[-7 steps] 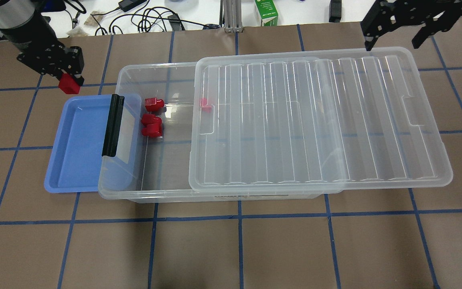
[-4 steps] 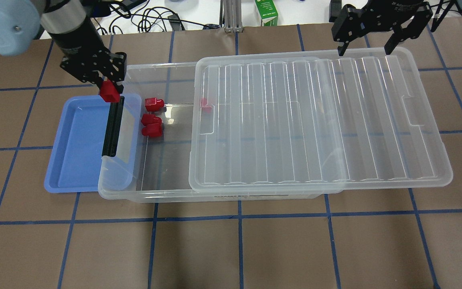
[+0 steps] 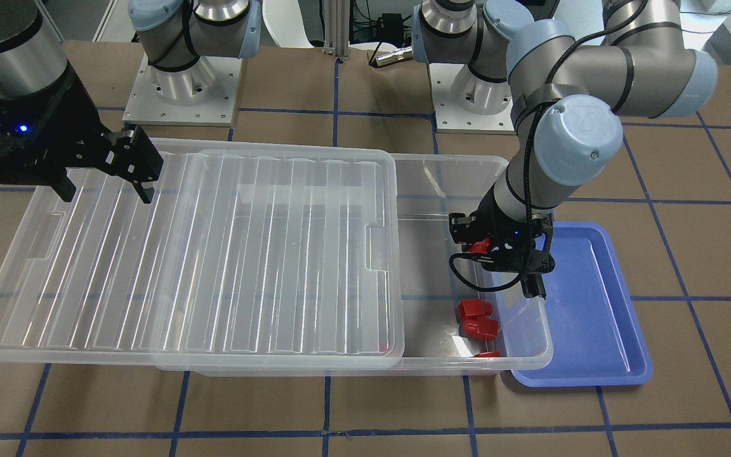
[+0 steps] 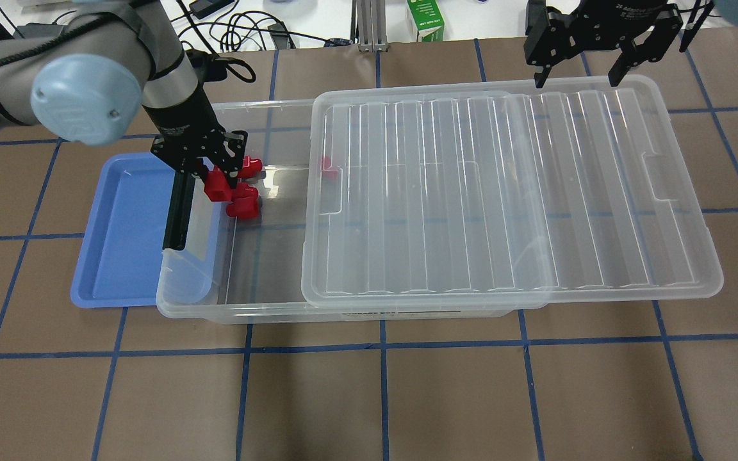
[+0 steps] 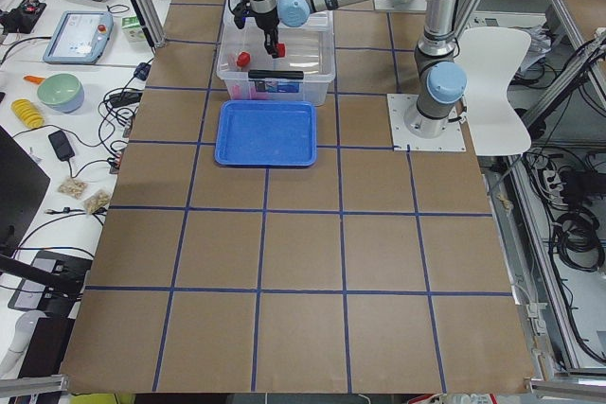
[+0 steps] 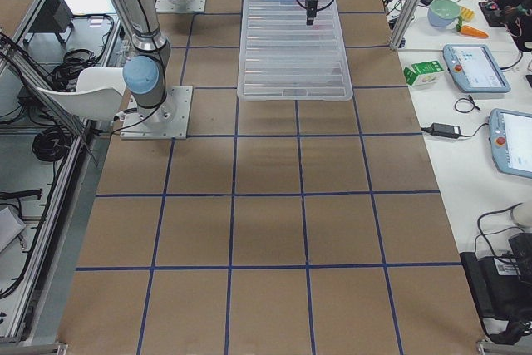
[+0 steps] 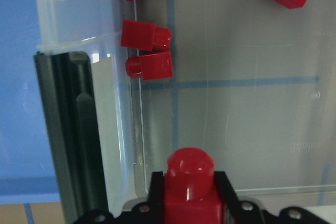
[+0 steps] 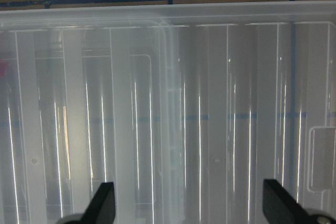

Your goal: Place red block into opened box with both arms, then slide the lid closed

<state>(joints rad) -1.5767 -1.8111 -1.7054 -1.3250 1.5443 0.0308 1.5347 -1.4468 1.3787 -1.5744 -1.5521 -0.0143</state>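
Observation:
My left gripper (image 4: 218,174) is shut on a red block (image 4: 217,186) and hangs over the uncovered left end of the clear box (image 4: 247,312), just inside its black handle (image 4: 180,202). In the left wrist view the block (image 7: 190,182) sits stub-forward between the fingers, above the box floor. Several more red blocks (image 4: 244,206) lie in the box, one of them (image 4: 327,164) under the lid's edge. The ribbed clear lid (image 4: 510,192) rests slid to the right and overhangs the box. My right gripper (image 4: 577,75) is open above the lid's far right edge and holds nothing (image 8: 190,205).
A blue tray (image 4: 119,237) lies partly under the box's handle end. Cables, a green carton (image 4: 425,19) and other gear sit on the white bench beyond the table's far edge. Brown table with blue tape lines stretches in front of the box.
My left arm has carried the red block rightward from beside the blue tray, across the handle, to over the box's open end. The right gripper has moved in over the lid's far edge.

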